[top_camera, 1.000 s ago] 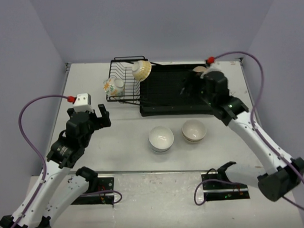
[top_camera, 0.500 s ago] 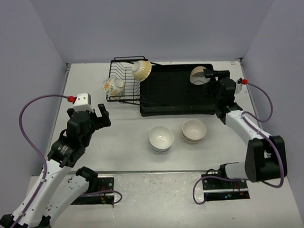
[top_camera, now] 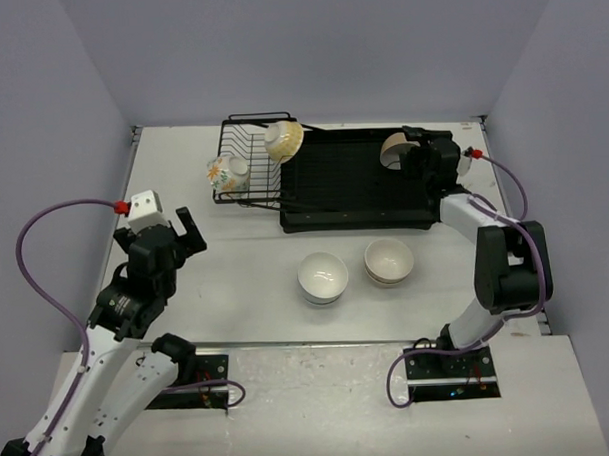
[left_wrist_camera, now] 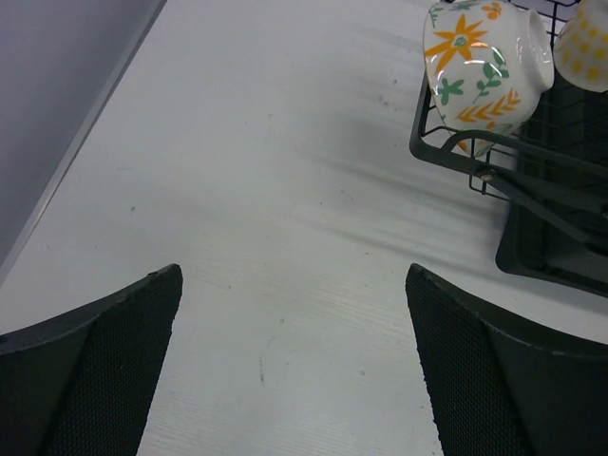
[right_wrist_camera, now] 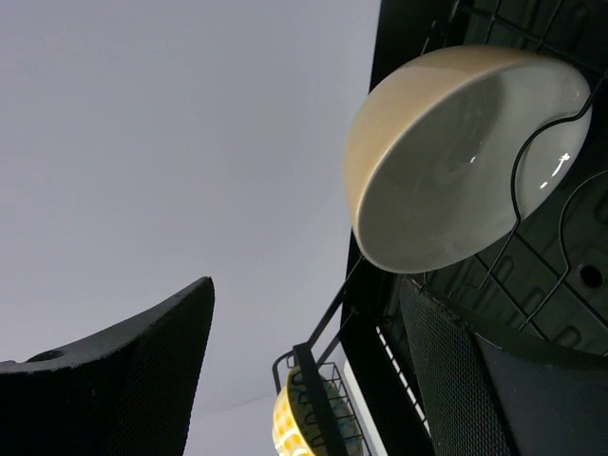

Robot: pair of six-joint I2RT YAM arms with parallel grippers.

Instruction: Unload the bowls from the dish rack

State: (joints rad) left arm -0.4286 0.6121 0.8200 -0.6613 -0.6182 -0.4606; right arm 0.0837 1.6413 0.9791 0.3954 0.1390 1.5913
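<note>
Right gripper (right_wrist_camera: 306, 294) released, jaws apart, facing the tilted cream round ceramic bowl (right_wrist_camera: 446, 180) at the far right corner of the black wire-and-plastic dish rack (top_camera: 343, 192); left gripper (left_wrist_camera: 293, 275) likewise released above the white desk (left_wrist_camera: 285, 142) near its left edge.

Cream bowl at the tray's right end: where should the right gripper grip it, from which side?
Best pinch the cream bowl at its rim from the right side, one finger inside, one outside. It stands on edge, opening toward the right gripper; a wire crosses its lower part.
</note>
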